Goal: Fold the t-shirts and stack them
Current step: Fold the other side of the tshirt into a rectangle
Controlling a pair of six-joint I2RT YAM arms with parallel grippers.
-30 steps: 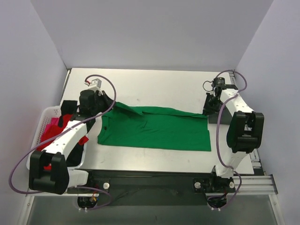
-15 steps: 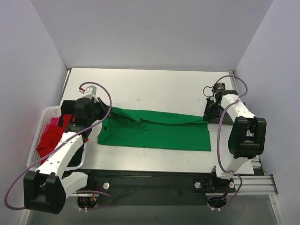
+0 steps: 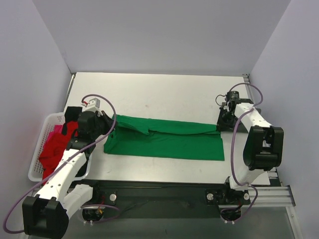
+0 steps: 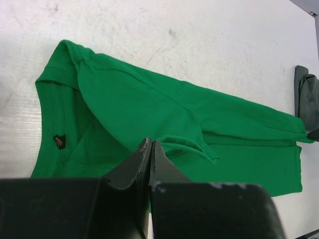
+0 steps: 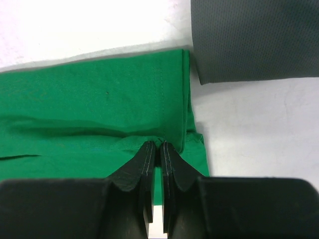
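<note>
A bright green t-shirt [image 3: 169,142] lies lengthwise across the table, its far edge folded over toward the near side. My left gripper [image 3: 112,125] is at the collar end. Its jaws [image 4: 150,142] are shut, and the free edge of the folded layer [image 4: 189,147] runs up to their tips. At the hem end my right gripper [image 3: 221,125] is shut, with a bunch of green cloth [image 5: 99,94] pinched between its tips [image 5: 159,144]. A folded dark grey t-shirt [image 5: 254,40] lies just right of the green hem. Red [image 3: 52,149], pink [image 3: 55,130] and black [image 3: 74,112] t-shirts are heaped at the left.
A white lattice basket [image 3: 36,167] stands at the table's left edge and holds the heaped shirts. The left arm reaches over its right side. The grey wall rises behind the table's far edge. A black rail [image 3: 164,191] runs along the near edge.
Both grippers have moved toward the near edge and lower, carrying the green shirt's far edge over onto itself. The raised left corner is still up.
</note>
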